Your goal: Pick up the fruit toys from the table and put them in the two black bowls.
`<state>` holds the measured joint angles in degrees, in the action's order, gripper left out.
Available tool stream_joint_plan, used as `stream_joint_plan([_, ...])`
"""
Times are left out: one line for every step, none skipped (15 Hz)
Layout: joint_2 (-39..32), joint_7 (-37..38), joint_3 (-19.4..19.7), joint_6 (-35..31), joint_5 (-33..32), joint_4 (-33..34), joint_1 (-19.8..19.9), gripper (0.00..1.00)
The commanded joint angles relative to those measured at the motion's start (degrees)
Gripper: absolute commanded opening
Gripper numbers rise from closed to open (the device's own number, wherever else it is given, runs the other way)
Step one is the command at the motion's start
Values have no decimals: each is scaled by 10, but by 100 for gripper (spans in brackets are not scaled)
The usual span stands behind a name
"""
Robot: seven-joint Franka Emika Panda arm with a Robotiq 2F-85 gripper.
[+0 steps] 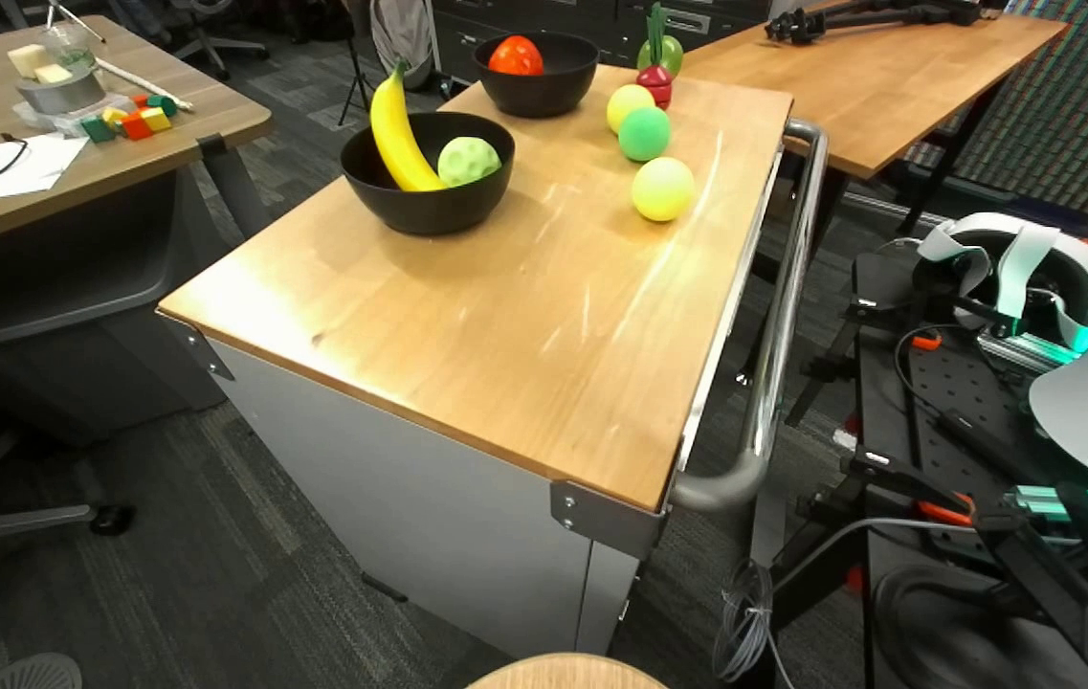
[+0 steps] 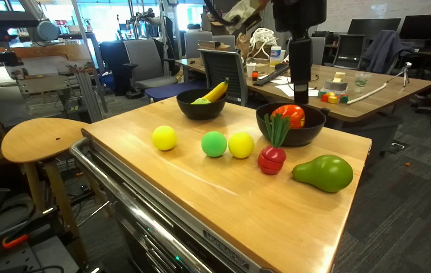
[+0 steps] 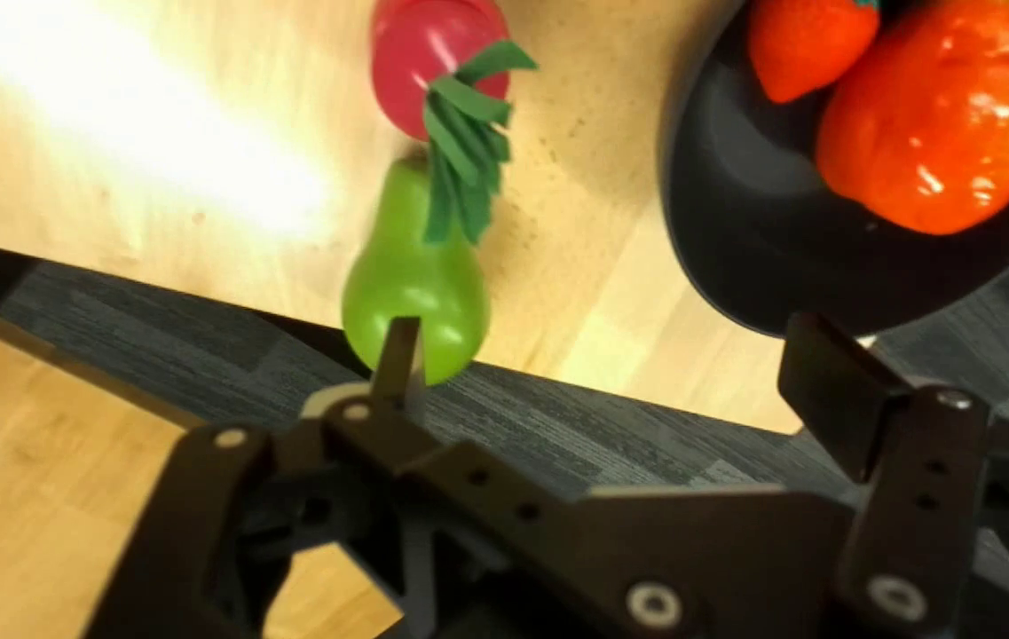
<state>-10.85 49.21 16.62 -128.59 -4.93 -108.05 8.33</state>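
Yellow round toy [image 2: 164, 138] at far left of the light wood table [image 2: 200, 182] in an exterior view. Behind it, further right, a black bowl [image 2: 200, 112] holds a banana [image 2: 217, 91] and a pale green fruit [image 2: 201, 101]. Next come a green round toy [image 2: 214, 144], a second yellow toy [image 2: 241, 145] and a red radish [image 2: 271, 160]. Behind that, another black bowl [image 2: 308, 135] holds an orange-red fruit [image 2: 294, 115] and, in the wrist view, a strawberry [image 3: 810, 40]. Near that bowl hangs the gripper [image 3: 610, 364], jaws spread wide, holding nothing. A green pear [image 2: 325, 173] lies at far right. The task looks almost half done: four toys in the two bowls, five left: two yellow, one green, one radish, one pear.
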Motion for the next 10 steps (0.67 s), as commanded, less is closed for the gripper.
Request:
stream_joint_plan([43, -23, -5, 0, -4, -74, 12, 100])
stream_joint_plan([44, -16, -5, -12, -6, -87, 12, 100])
stream_joint_plan([43, -15, -6, -13, -3, -94, 14, 100])
stream_joint_plan([19, -10, -6, 1, -1, -62, 14, 100])
stream_joint_plan([20, -10, -6, 0, -1, -71, 14, 100])
stream_joint_plan([20, -10, -7, 1, -5, -74, 13, 75])
stream_joint_plan([20, -11, -8, -5, 0, -77, 13, 73])
stream_joint_plan([22, -11, -9, -6, 0, -78, 13, 66])
stream_joint_plan([22, -10, -9, -8, -2, -80, 12, 56])
stream_joint_plan([23, -8, -10, -9, -3, -81, 11, 49])
